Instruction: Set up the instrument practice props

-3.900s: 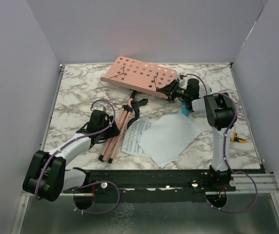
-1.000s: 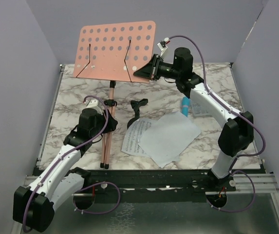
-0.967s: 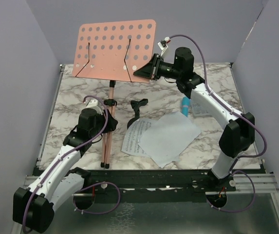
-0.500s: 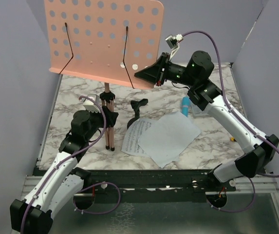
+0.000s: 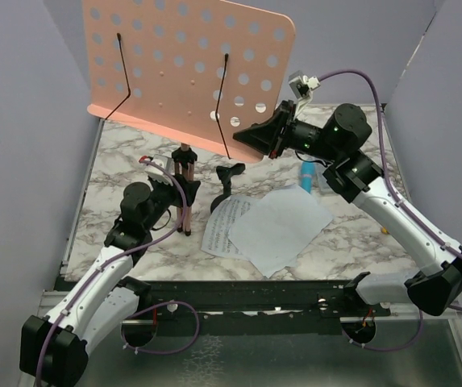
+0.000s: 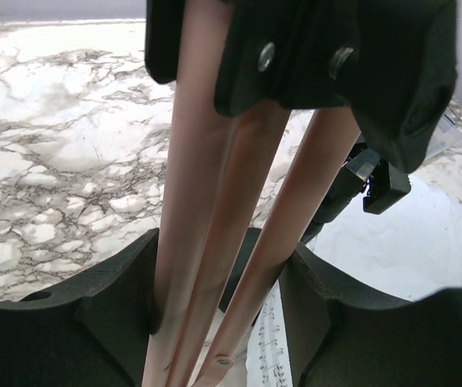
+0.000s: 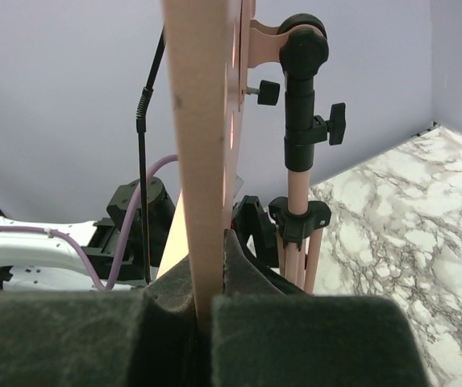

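I see my left gripper [image 6: 218, 274] squeezing the pink stand [image 6: 206, 201] by its three thin legs, all bunched together. A black clamp [image 6: 327, 56] joins them on top. Behind are the marble table [image 6: 61, 145] and a white page [image 6: 408, 242].

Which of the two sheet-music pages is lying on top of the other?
The blank white page, on the right; it overlaps the page showing printed notes, which sticks out at its left edge.
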You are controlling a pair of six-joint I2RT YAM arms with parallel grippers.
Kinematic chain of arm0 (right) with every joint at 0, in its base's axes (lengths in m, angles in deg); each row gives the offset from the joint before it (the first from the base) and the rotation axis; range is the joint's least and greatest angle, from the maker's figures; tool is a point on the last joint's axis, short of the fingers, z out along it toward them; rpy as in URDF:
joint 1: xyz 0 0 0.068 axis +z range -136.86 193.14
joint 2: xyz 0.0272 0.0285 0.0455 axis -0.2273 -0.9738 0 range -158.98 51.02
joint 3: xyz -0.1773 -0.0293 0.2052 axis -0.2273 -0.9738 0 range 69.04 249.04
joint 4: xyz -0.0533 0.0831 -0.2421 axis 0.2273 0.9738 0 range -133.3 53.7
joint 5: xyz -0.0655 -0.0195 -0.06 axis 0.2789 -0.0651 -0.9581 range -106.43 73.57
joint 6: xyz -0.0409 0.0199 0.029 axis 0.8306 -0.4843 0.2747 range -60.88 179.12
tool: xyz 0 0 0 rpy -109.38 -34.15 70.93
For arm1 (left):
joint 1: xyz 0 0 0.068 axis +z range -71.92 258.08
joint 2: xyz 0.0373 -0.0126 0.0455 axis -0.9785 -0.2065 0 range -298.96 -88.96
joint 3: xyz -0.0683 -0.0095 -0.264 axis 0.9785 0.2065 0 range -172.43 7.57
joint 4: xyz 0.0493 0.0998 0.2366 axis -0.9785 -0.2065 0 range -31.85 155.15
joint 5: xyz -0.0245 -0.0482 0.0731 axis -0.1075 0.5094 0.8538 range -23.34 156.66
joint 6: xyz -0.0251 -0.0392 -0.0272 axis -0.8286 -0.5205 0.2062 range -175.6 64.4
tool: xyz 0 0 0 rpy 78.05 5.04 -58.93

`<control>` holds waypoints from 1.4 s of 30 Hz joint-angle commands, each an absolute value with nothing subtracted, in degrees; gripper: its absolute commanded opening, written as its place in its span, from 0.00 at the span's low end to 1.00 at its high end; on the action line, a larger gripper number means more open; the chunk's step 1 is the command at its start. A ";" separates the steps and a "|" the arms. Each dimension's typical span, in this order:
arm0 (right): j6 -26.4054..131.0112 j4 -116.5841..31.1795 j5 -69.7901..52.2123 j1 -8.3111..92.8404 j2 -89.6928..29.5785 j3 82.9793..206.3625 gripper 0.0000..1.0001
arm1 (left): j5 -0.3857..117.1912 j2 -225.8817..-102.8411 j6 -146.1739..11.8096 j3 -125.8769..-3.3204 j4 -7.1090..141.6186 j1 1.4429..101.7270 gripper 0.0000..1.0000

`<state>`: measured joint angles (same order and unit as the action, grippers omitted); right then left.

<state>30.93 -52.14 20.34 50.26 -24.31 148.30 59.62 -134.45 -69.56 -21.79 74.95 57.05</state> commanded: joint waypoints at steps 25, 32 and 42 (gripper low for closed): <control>39.23 -39.69 19.05 62.00 -19.52 145.67 0.00 | 61.20 -132.25 -71.19 -14.36 103.46 58.05 0.00; 39.84 -40.61 16.20 61.97 -19.55 147.01 0.07 | 60.07 -133.95 -70.92 -17.82 97.25 58.07 0.00; 39.98 -40.79 13.59 61.99 -19.73 149.35 0.25 | 57.56 -134.80 -70.34 -19.33 93.99 58.05 0.00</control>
